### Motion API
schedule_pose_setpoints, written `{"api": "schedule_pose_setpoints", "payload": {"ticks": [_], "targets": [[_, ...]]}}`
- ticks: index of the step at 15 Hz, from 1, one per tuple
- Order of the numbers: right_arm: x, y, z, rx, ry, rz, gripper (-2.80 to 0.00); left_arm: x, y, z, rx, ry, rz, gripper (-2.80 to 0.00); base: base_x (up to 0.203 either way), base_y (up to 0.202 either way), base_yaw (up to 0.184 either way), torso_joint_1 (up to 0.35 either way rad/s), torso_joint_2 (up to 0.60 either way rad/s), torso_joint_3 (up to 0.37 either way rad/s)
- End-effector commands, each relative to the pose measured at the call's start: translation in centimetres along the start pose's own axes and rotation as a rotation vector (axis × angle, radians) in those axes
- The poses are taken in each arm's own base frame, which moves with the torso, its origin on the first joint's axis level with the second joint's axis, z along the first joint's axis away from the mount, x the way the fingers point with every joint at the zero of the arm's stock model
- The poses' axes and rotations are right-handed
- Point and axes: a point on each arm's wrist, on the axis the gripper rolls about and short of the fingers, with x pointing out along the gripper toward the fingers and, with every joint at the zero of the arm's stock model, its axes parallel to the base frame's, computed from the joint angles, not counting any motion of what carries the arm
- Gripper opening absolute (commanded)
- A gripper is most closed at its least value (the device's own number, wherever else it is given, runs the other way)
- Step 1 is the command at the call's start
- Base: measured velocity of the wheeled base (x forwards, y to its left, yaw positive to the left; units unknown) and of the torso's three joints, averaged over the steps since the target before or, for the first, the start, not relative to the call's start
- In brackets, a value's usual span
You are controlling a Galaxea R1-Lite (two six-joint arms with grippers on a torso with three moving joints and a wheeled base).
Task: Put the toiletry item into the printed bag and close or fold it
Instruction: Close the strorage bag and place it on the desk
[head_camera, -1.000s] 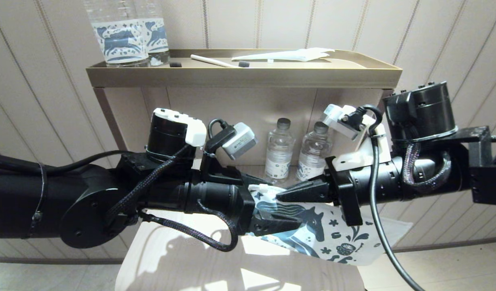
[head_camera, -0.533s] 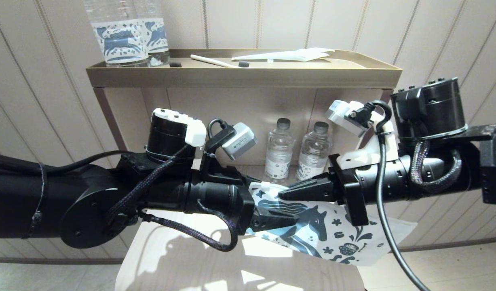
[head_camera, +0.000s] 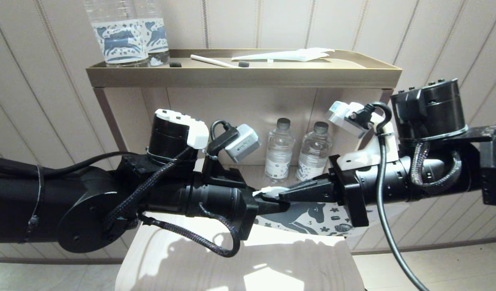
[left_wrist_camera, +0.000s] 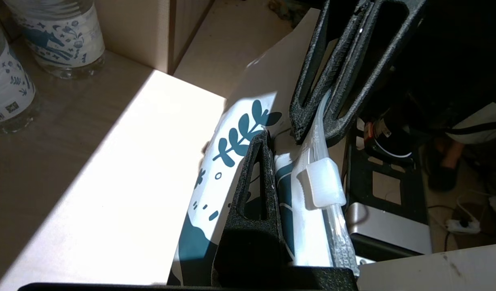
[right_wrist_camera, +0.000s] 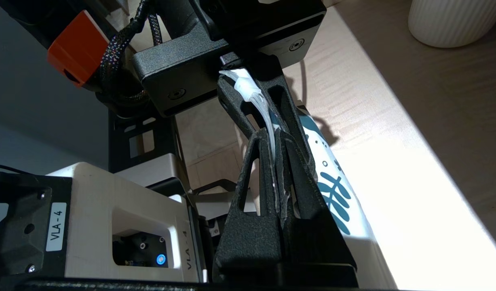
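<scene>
Swung up since a second ago: printed bag [head_camera: 308,216] now nearly edge-on, lifted just over the pale wooden tabletop [head_camera: 231,262], zip strip with its white slider [left_wrist_camera: 321,188] stretched between both grippers. Left gripper [head_camera: 278,206] clamped on the slider end, right gripper [head_camera: 286,194] pinched shut on the strip beside it. Risk: thin strip slipping out, or slider jamming, leaving the mouth open. Behind the bag, two small water bottles [head_camera: 279,151]; above, brass tray [head_camera: 243,74]; panelled wall.
</scene>
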Motion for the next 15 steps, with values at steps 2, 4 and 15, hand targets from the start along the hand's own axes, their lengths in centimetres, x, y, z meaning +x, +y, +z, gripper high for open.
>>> {"api": "schedule_pose_setpoints", "payload": {"ticks": [2, 4, 15], "targets": [[0.2, -0.1, -0.1, 0.003, 0.003, 0.004, -2.8, 0.0, -0.1, 0.0, 0.003, -0.002, -0.004, -2.8, 0.0, 0.0, 0.0, 0.0, 0.0, 0.0], [0.3, -0.2, -0.1, 0.005, 0.005, 0.006, -2.8, -0.1, -0.1, 0.1, 0.004, -0.003, -0.004, -2.8, 0.0, 0.0, 0.0, 0.0, 0.0, 0.0], [0.3, 0.0, 0.7, -0.023, -0.017, 0.005, 0.0, 0.8, -0.3, -0.4, -0.009, 0.022, -0.043, -2.8, 0.0, 0.0, 0.0, 0.0, 0.0, 0.0]]}}
